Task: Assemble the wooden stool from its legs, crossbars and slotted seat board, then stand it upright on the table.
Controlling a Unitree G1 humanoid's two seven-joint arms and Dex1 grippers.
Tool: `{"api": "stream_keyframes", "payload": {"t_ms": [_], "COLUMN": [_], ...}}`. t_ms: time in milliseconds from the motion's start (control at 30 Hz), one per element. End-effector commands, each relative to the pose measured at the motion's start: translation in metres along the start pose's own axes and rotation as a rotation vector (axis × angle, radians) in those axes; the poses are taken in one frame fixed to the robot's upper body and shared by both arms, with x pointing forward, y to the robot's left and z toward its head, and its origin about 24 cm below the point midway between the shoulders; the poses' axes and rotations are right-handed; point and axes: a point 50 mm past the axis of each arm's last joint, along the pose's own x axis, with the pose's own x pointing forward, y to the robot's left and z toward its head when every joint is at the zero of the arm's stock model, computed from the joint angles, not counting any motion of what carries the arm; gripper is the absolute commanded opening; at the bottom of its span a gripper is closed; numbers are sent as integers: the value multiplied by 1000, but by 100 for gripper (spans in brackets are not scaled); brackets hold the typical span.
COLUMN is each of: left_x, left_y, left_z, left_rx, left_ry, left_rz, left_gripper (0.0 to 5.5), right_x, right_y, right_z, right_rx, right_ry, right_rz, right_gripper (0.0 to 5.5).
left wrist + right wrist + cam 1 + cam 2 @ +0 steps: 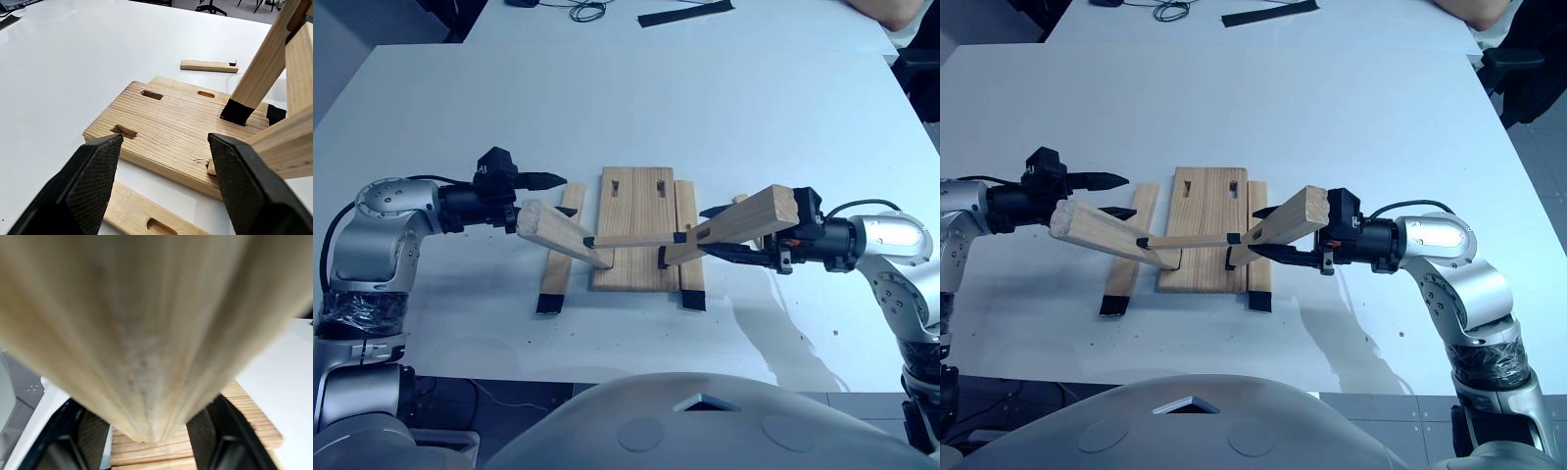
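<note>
Left eye view: my right gripper [720,233] clamps the right leg [759,213], my left gripper [165,140] gapes beside the left leg [556,233], so the crossbar [636,240] may twist loose.

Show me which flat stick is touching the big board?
The right flat stick: it lies snug against the seat board. The left flat stick lies slanted, with a gap between.
</note>
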Motion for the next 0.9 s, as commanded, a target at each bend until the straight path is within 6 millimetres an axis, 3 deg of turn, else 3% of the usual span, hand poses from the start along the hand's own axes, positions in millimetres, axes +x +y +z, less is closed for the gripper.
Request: {"api": "stream_keyframes", "payload": {"t_ms": [33,233,467,700,900], "left_x": [-2,-9,-9,3,6], "left_y": [-4,-13,-44,-44,-44], "left_z": [-2,-4,-7,-6,-6], "left_rx": [20,41,81,90,89], "left_ry": [49,87,140,98,83], "left_rz": [-26,-78,-251,-222,-207], "left_gripper": [322,322,322,322,322], "right_x": [-4,-7,-8,-1,12], "right_y": [5,6,5,3,1], "right_z": [-6,-11,-13,-16,-5], "right_rx": [27,37,28,3,-7], "right_ry": [64,96,121,147,101], "right_rz": [43,60,73,106,132], "right_gripper": [204,204,204,204,204]}}
